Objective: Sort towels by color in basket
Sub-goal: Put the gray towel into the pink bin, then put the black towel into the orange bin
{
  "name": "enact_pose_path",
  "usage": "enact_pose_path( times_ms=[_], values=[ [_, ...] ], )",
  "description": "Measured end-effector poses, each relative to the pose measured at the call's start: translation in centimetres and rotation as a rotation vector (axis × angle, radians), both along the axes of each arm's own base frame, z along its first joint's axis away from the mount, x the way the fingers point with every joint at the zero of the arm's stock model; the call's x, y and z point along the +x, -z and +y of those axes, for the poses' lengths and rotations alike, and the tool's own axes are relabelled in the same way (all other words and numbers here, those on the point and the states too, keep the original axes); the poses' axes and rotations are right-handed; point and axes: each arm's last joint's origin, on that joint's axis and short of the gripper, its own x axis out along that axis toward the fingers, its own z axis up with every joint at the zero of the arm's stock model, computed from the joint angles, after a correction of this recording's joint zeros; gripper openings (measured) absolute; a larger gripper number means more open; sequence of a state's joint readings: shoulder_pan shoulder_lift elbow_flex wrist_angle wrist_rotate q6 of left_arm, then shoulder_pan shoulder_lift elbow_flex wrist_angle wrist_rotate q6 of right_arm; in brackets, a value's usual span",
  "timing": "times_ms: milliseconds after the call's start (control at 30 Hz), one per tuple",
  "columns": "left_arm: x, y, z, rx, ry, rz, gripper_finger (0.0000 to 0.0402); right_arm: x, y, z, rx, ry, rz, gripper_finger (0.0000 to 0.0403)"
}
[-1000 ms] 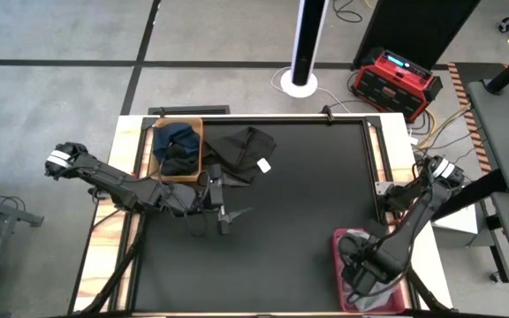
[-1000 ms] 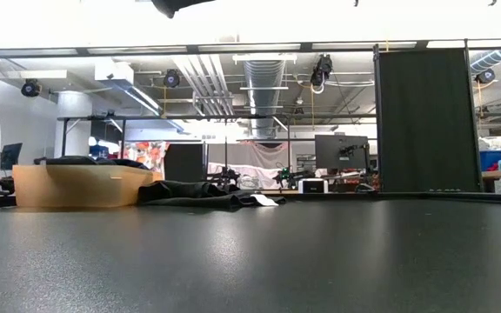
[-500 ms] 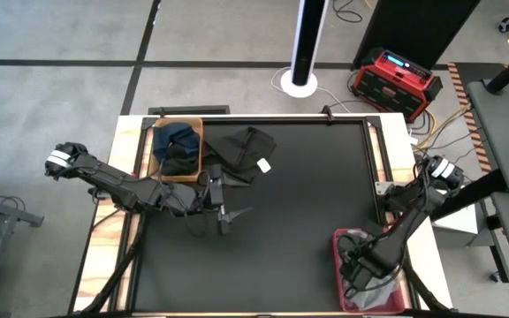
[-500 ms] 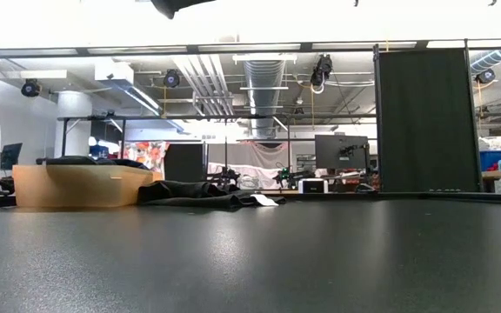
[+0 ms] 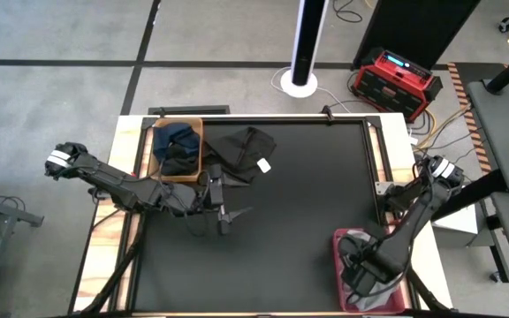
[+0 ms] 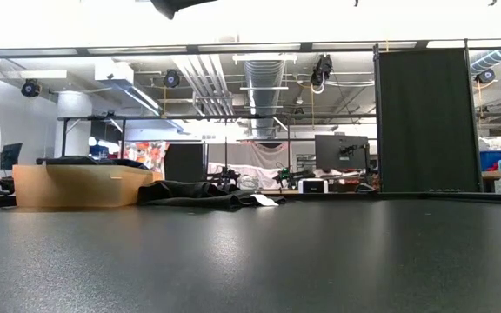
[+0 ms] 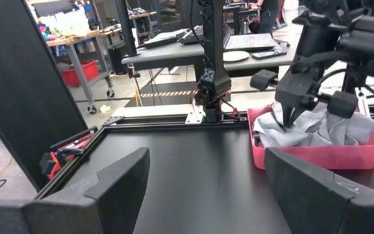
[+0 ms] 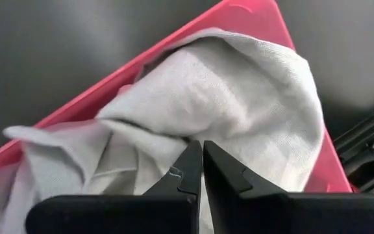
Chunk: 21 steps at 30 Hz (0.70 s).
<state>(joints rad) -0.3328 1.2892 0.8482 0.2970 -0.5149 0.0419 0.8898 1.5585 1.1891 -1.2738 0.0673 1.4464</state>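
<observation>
Since half a second ago my right arm has shifted only slightly over the pink bin [image 5: 341, 240], and nothing else on the tabletop [image 5: 307, 185] has moved. Nearest me, the right gripper [image 8: 197, 170] hangs above the grey towels [image 8: 239, 97] piled in that bin at the near right corner; its fingers [image 8: 188, 166] are pressed together with nothing pinched between them, the tips just over the cloth. I cannot tell whether they touch it. Farther in, on the left side, my left gripper [image 5: 230, 214] hovers above bare tabletop with its fingers [image 7: 119, 179] spread wide and empty, pointing across toward the pink bin. Beyond it, toward the far edge, a black towel [image 5: 241, 150] with a small white tag [image 5: 263, 165] lies crumpled flat on the tabletop, just beside the tan basket [image 5: 198, 132] in the far left corner. That basket holds a navy blue towel [image 5: 178, 135] and a black one [image 5: 177, 162].
</observation>
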Motion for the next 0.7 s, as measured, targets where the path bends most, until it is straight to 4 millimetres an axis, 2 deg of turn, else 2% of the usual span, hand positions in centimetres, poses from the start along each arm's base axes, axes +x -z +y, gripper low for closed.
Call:
enact_pose_path(
  times_ms=[333,700],
  values=[
    [-0.1,0.3,0.0,-0.015,-0.003,0.028,0.0287,0.4,-2.9,0.1,-0.065,-0.020,-0.065,0.0009],
    [-0.1,1.3,0.0,-0.066,-0.019,0.102,0.0287,1.9,-3.4,-0.9,-0.282,-0.112,-0.300,0.0009]
  ],
)
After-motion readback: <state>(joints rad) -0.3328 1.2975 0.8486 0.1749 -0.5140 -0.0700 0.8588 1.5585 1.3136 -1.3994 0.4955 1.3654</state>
